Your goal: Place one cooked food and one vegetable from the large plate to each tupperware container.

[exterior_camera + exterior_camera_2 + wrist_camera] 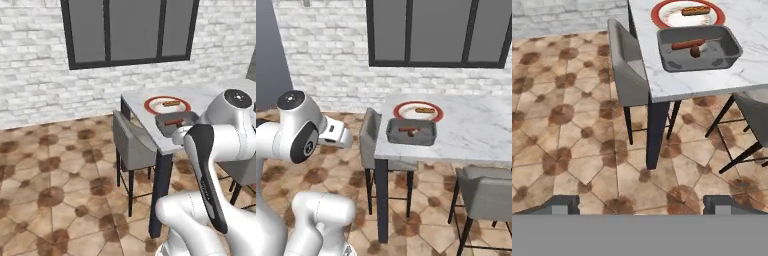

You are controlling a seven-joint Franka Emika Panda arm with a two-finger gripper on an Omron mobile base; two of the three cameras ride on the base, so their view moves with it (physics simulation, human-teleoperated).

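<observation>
**Plate and tray waiting on the table, hand well back and empty**

Plate point(662, 16) is sitting on the marble table point(747, 40), red-rimmed, with what looks like a hot dog point(696, 10) lying on it. Just in front of it, touching or nearly touching its rim, one dark grey tray point(724, 59) is already holding a long reddish sausage-like piece point(687, 44) and a small dark lump point(695, 51) right beside it — which of these is the cooked food and which the vegetable, we cannot tell at this size. We are seeing just this one tray from here, so where the other one stands we cannot say.

We are holding the gripper point(641, 205) wide open with nothing in it; its two tips are pointing down toward the tiled floor point(572, 150), well short of the table. From the hand, the plate and tray are lying far ahead and above centre, slightly to the right, past a grey chair point(626, 65) tucked against the table's near corner.

We are judging the step in hand to be the approach for the next pick from the plate. To do it well, we are thinking the hand should stay above table height while travelling forward — clearing the chair back and the table edge — then come down over the hot dog with the jaws set across its narrow width, not along its length, and without brushing the tray rim beside it.
</observation>
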